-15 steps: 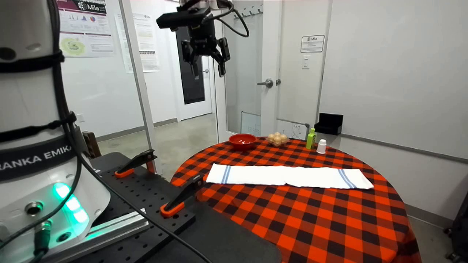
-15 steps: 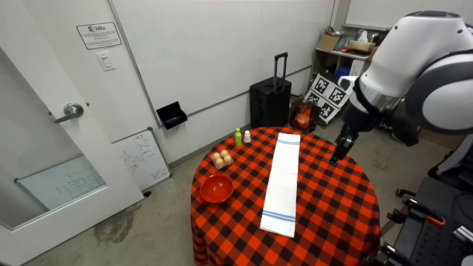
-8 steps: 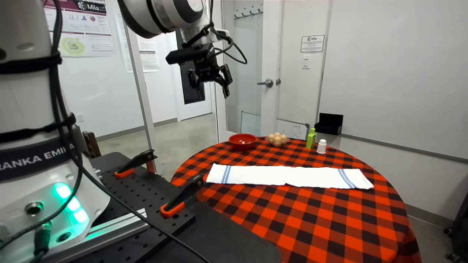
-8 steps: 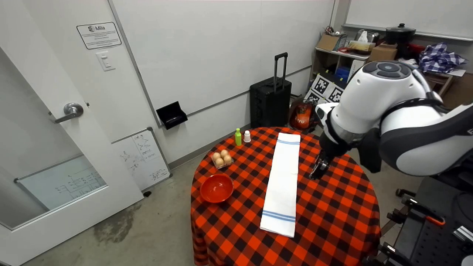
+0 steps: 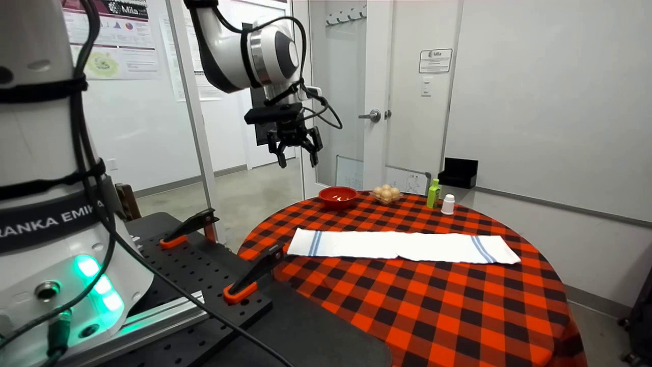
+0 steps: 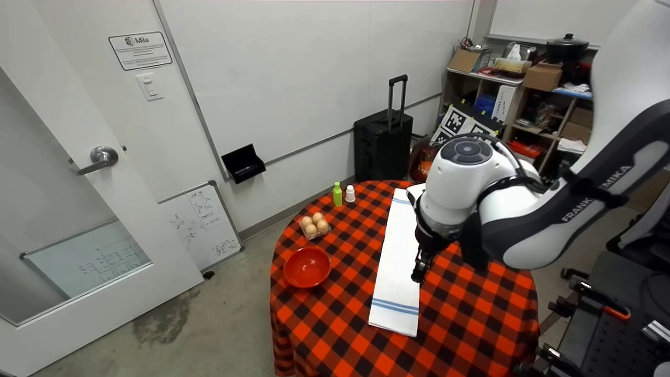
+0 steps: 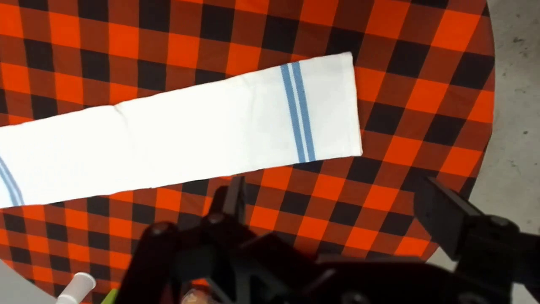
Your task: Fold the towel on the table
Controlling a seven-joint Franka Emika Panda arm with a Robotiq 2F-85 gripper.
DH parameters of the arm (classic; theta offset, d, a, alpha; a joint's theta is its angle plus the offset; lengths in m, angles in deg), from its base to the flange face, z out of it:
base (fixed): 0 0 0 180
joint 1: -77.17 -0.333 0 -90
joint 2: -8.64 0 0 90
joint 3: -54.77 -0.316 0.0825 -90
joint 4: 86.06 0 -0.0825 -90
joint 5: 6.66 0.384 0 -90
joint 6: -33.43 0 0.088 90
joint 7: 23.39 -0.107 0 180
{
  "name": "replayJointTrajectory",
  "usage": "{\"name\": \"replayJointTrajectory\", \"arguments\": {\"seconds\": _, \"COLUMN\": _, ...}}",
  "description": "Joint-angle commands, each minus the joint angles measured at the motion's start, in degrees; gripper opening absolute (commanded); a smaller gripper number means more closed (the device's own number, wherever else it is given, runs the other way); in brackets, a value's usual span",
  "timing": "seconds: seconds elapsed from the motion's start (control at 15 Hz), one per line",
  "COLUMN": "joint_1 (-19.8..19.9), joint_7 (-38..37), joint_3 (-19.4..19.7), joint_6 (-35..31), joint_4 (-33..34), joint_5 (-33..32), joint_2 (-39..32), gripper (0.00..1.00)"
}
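Hand [image 7: 331, 190], one: two fingers spread wide, released, over the tabletop [image 5: 433, 306]. Lower than the hand and apart from it: one towel [image 7: 185, 139], a flat strip with two blue stripe pairs; one bowl [image 6: 308, 269], one green bottle [image 6: 337, 196], one white bottle [image 6: 350, 194], four eggs [image 6: 311, 229]. Towel's end farther from the hand: cut off in wrist view, partly behind the arm [image 6: 513, 220] in an exterior view. Wrist view: hand hides most of the eggs. Clear tray [image 5: 399, 197] holds the eggs; bowl glossy red inside.
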Motion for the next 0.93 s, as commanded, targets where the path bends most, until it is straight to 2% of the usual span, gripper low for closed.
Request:
{"name": "replayJointTrajectory", "arguments": {"seconds": 0.0, "joint_1": -3.1, "joint_7": -1.2, "joint_3": 0.5, "joint_6": -1.0, "joint_4": 6.4, "joint_5": -1.5, "joint_2": -10.3, "gripper": 1.00}}
{"name": "replayJointTrajectory", "arguments": {"seconds": 0.13, "joint_1": -5.2, "joint_7": -1.2, "joint_3": 1.7, "joint_6": -2.2, "joint_4": 8.0, "joint_5": -2.7, "joint_2": -14.4, "gripper": 1.00}}
{"name": "replayJointTrajectory", "arguments": {"seconds": 0.4, "joint_1": -11.1, "joint_7": -2.3, "joint_3": 6.5, "joint_6": -6.1, "joint_4": 11.7, "joint_5": -5.8, "joint_2": -21.8, "gripper": 1.00}}
{"name": "replayJointTrajectory", "arguments": {"seconds": 0.67, "joint_1": -18.8, "joint_7": -4.7, "joint_3": 13.9, "joint_6": -10.1, "joint_4": 16.2, "joint_5": -7.3, "joint_2": -28.2, "gripper": 1.00}}
{"name": "replayJointTrajectory", "arguments": {"seconds": 0.87, "joint_1": -23.7, "joint_7": -6.6, "joint_3": 17.9, "joint_6": -10.7, "joint_4": 18.9, "joint_5": -6.1, "joint_2": -32.0, "gripper": 1.00}}
